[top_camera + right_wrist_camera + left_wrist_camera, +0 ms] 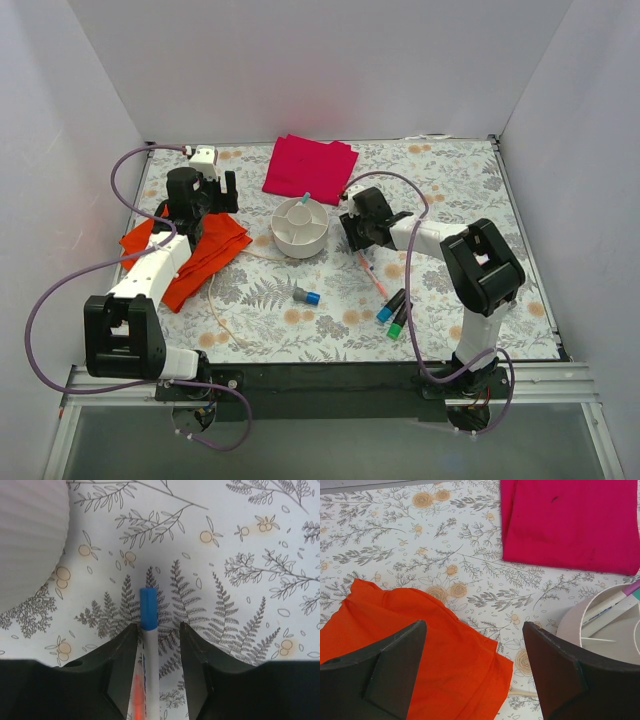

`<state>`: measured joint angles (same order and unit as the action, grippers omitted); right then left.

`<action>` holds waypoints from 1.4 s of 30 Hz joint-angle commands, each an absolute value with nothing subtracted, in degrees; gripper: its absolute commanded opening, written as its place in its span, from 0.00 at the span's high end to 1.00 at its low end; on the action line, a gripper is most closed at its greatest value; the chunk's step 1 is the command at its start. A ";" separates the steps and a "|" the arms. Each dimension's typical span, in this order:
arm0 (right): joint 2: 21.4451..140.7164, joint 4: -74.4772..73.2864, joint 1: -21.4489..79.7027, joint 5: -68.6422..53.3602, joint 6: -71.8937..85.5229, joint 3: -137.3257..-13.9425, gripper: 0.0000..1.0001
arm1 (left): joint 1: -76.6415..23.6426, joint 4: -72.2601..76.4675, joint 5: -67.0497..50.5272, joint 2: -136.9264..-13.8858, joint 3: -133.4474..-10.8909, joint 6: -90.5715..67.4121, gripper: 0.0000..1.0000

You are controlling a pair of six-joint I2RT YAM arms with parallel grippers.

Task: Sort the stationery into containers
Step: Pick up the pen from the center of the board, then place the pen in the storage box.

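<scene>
Left gripper (pixel 475 675) gapes wide over the orange folded cloth (pixel 420 645), holding nothing. Right gripper (pixel 157 626), narrow, flanks a thin white blue-capped pen (pixel 149 605), lengthwise along the fingers (pixel 115 670), cap outward, beside the round white compartmented dish (pixel 298 245); grip uncertain. The top view partly hides this pen.

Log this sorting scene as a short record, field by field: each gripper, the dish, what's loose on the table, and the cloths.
left gripper: jaws open, empty, over the orange cloth
right gripper: jaws apart, flanking a blue-capped white pen, with a gap on one side
dish: white, compartmented, holds at least one pen
loose on table: grey-blue stub, pink pen, blue-capped marker, green-capped marker
cloths: magenta cloth behind the dish, orange cloth to its left
</scene>
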<state>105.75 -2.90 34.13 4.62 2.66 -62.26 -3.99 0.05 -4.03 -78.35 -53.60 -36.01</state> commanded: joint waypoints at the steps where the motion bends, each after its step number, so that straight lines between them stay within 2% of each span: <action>1: 109.41 -2.11 33.22 3.69 1.23 -66.53 0.55 | -4.04 0.53 -3.78 -77.87 -54.23 -35.77 0.22; 4: 110.82 -1.93 33.05 3.34 1.32 -67.58 0.57 | -4.04 0.62 -3.60 -77.96 -54.05 -35.68 0.22; 7: 111.53 -2.02 33.05 2.29 1.23 -67.59 0.67 | -4.04 0.70 -3.78 -78.49 -54.32 -35.77 0.22; 11: 110.57 -2.55 32.79 -1.21 1.14 -66.28 0.92 | -4.04 0.79 -3.95 -79.28 -55.11 -35.68 0.22; 13: 108.30 -4.39 32.00 -2.45 1.23 -65.66 0.99 | -4.04 0.70 -4.22 -79.72 -55.81 -35.42 0.22; 17: 100.48 -5.89 27.61 -2.81 0.26 -65.30 0.99 | -4.04 0.44 -3.95 -80.33 -57.13 -34.89 0.22; 22: 90.72 -0.73 20.66 -12.20 -1.48 -70.40 0.99 | -4.04 1.14 -4.92 -81.47 -57.39 -35.59 0.22; 26: 84.21 26.71 22.05 -18.80 -0.36 -63.56 0.99 | -4.13 1.32 -5.71 -82.61 -57.65 -36.12 0.22; 33: 91.65 54.80 28.03 -25.12 11.76 -63.11 0.99 | -4.13 0.70 -6.15 -84.29 -58.97 -35.86 0.23; 42: 103.43 59.85 34.45 -23.99 13.80 -73.82 0.99 | -4.13 -1.85 -4.66 -82.27 -59.50 -33.31 0.23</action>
